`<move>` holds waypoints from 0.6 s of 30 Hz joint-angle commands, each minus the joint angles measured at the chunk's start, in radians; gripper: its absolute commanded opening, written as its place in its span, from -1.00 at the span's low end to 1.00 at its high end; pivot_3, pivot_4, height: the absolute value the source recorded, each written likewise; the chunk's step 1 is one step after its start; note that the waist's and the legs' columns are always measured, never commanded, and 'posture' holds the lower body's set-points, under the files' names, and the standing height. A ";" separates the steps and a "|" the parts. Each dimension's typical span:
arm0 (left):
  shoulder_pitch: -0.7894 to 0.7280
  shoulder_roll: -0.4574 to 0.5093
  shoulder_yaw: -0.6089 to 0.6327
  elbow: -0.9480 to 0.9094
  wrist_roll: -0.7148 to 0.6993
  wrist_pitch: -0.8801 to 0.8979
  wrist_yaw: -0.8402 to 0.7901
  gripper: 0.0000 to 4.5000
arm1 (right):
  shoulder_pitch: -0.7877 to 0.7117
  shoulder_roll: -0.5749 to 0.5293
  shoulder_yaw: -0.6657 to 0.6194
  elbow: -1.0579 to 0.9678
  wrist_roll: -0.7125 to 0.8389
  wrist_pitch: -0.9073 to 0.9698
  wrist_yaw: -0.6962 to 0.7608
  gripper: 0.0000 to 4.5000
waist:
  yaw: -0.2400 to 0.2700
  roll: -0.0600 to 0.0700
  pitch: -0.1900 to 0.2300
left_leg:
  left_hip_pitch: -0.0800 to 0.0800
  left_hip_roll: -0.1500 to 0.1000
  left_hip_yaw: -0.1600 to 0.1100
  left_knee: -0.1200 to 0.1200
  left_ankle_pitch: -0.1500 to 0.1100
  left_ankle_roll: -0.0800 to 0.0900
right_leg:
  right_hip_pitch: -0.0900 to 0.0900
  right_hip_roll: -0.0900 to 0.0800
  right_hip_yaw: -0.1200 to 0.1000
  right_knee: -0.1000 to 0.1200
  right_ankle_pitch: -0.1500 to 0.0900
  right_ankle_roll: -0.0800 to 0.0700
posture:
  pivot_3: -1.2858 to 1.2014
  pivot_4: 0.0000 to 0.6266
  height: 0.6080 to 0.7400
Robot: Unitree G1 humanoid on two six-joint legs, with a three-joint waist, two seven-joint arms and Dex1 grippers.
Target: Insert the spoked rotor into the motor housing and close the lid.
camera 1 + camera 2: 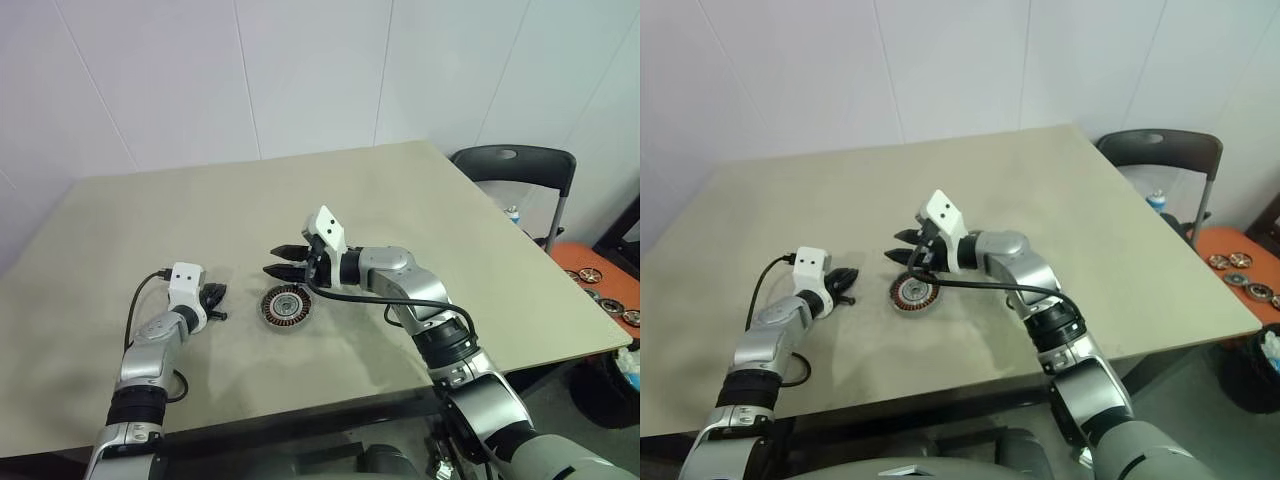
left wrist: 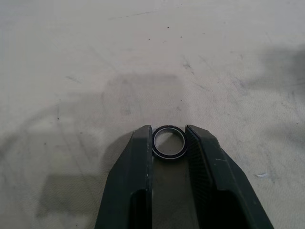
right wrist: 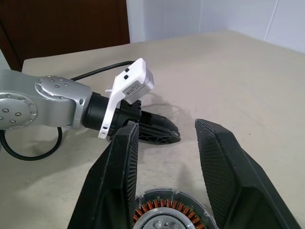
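In the eye views the housing [image 1: 286, 306] lies on the bench [image 1: 480, 250], the right pincer [image 1: 283, 260] hovering just above it and the left pincer [image 1: 214, 299] low nearby. The left wrist view has that pincer's fingers [image 2: 138, 162] pinching a small black ring [image 2: 169, 142] above the bench. The right wrist view shows its own fingers [image 3: 121, 171] spread apart and empty over the copper windings.

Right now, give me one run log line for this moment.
left gripper: shut on small black ring | right gripper: open above motor housing | table: housing uncovered
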 commanded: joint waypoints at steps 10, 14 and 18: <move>0.056 -0.016 -0.058 0.096 0.030 0.069 -0.014 -0.67 | -0.035 0.005 -0.005 -0.010 0.001 -0.024 0.002 -0.12 | 0.000 0.000 0.000 | 0.000 0.000 0.000 0.000 0.000 0.000 | 0.000 0.000 0.000 0.000 0.000 0.000 | 0.03 -1.00 1.00; 0.059 -0.018 -0.058 0.086 0.026 0.064 -0.020 -0.68 | -0.038 0.006 -0.006 -0.009 0.001 -0.024 0.002 -0.12 | 0.000 0.001 0.000 | 0.000 0.000 0.000 0.000 0.000 0.000 | 0.000 0.000 0.000 0.000 0.000 0.000 | 0.03 -1.00 1.00; 0.052 -0.021 -0.061 0.092 0.030 0.055 -0.016 -0.68 | -0.042 0.007 -0.007 -0.002 -0.001 -0.027 0.001 -0.12 | 0.000 0.001 0.000 | 0.000 0.000 0.000 0.000 0.000 0.000 | 0.000 0.000 0.000 0.000 0.000 0.000 | 0.03 -1.00 1.00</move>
